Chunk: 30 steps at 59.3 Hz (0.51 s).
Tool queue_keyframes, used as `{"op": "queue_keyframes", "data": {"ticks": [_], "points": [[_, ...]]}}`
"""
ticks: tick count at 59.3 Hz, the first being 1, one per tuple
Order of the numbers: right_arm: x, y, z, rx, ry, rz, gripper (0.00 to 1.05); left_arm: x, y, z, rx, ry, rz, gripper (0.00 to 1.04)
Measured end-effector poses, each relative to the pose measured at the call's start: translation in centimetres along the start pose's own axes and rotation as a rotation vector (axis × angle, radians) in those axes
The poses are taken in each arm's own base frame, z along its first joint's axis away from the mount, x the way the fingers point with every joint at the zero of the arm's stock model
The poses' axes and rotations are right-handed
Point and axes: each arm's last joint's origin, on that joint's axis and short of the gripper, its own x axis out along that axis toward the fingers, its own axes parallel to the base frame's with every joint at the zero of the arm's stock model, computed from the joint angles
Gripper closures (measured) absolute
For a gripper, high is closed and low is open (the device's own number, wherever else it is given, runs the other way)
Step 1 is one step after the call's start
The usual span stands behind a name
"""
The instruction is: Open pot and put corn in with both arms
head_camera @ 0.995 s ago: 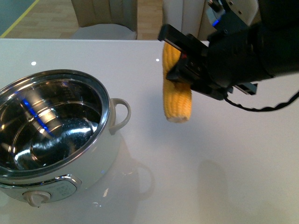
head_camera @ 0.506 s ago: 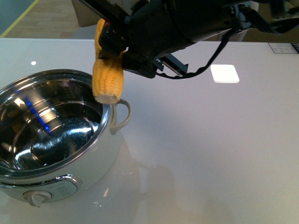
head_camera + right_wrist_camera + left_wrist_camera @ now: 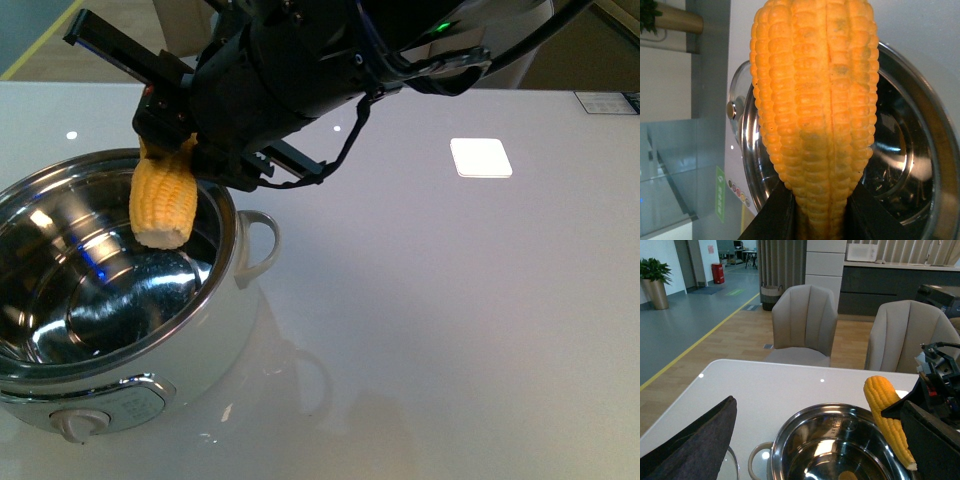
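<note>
The pot (image 3: 215,345) stands open at the front left, its steel inside bare. My right gripper (image 3: 165,150) is shut on the corn (image 3: 163,200) and holds it upright, cut end down, just above the pot's opening near the far rim. In the right wrist view the corn (image 3: 815,115) fills the picture between the black fingers (image 3: 770,220), with the pot's rim (image 3: 920,100) behind it. My left gripper (image 3: 817,440) is open and faces the pot (image 3: 805,440) and corn (image 3: 887,415). The glass lid (image 3: 737,90) lies beside the pot, away from the right arm.
The pot's loop handle (image 3: 262,245) points toward the table's middle and its control knob (image 3: 82,424) faces me. A white square pad (image 3: 481,157) lies on the table at the back right. Beige chairs (image 3: 802,320) stand beyond the far edge.
My right arm has carried the corn leftward from above the table's middle to above the pot's opening, and a little lower. The pot has not moved.
</note>
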Motion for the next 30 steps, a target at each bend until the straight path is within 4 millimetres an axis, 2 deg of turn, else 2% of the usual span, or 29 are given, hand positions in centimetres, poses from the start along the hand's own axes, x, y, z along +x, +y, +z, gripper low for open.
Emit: {"op": "queue_keyframes", "data": {"ticks": [19,21,30], "points": [[2.2,0.7,-1.1,0.003,0.093,-0.012,0.89,0.0,0.0,0.0,0.0,0.0,0.0,0.07],[2.3,0.6,-1.2,0.005,0.097,-0.015,0.85,0.0,0.0,0.0,0.0,0.0,0.0,0.07],[2.5,0.3,-1.4,0.011,0.109,-0.028,0.51,0.0,0.0,0.0,0.0,0.0,0.0,0.07]]}}
